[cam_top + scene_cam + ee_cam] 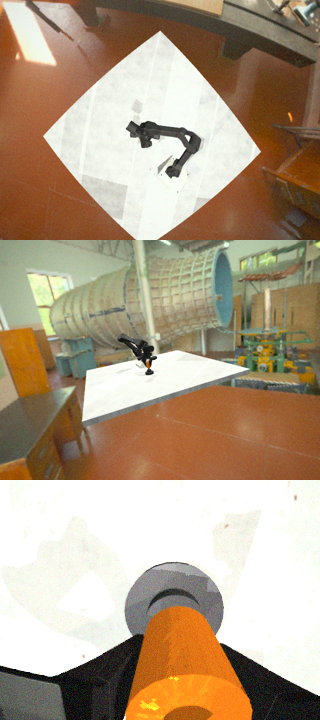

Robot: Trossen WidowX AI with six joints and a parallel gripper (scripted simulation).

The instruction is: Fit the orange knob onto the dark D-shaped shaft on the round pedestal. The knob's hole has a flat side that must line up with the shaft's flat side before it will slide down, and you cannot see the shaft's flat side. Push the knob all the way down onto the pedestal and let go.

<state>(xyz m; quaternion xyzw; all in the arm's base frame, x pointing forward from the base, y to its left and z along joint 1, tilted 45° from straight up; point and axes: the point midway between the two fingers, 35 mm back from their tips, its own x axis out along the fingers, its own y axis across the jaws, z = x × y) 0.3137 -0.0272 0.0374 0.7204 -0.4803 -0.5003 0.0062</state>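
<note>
The orange knob (148,364) (175,665) stands upright between the fingers of my gripper (148,362) (179,646), which is shut on it. The round dark pedestal (149,373) (137,600) stands on the table below; it looks grey in the wrist view. In the exterior view the knob is right above the pedestal, with a short dark length of shaft (148,369) showing between them. The knob is not down on the pedestal. The wrist view cannot show whether its lower end touches the shaft. Both flat sides are hidden. In the top view the arm hides knob and pedestal.
The black arm (168,130) (130,340) reaches across the white table (116,144) (180,374) from its pale base plate (170,182). Shadows and light patches lie on the table top. The table's edge (165,400) is well away from the pedestal.
</note>
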